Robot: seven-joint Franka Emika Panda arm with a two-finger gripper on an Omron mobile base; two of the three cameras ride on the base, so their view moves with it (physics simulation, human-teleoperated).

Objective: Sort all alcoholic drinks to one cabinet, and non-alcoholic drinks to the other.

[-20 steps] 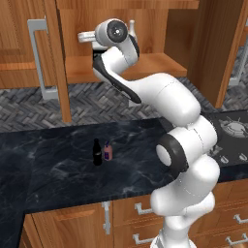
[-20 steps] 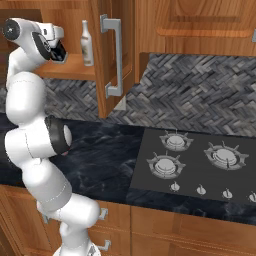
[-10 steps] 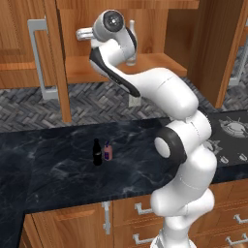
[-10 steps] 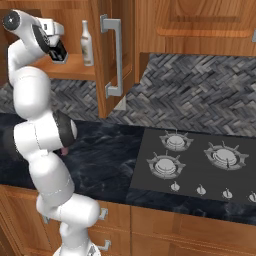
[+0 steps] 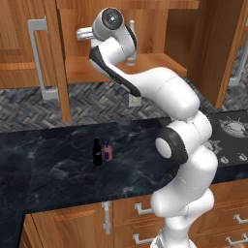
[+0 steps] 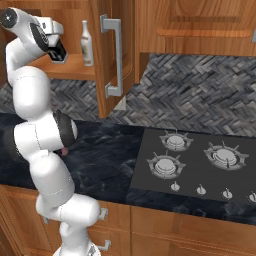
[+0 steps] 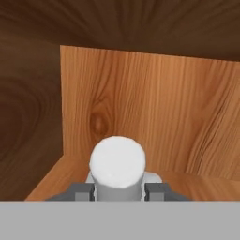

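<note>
An open wooden cabinet (image 6: 107, 55) above the dark marble counter (image 5: 53, 169) holds a slim cream-white bottle (image 6: 87, 44) upright on its shelf. Gripper (image 7: 117, 191) jaws flank a white-capped bottle (image 7: 117, 161), clamped or not unclear. Cola bottle (image 5: 97, 152) and pink bottle (image 5: 107, 152) stand together on the counter.

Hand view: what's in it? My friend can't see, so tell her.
A white bottle cap sits up close between the claw's two dark tips. Behind it are the wooden back wall and floor of a cabinet.
</note>
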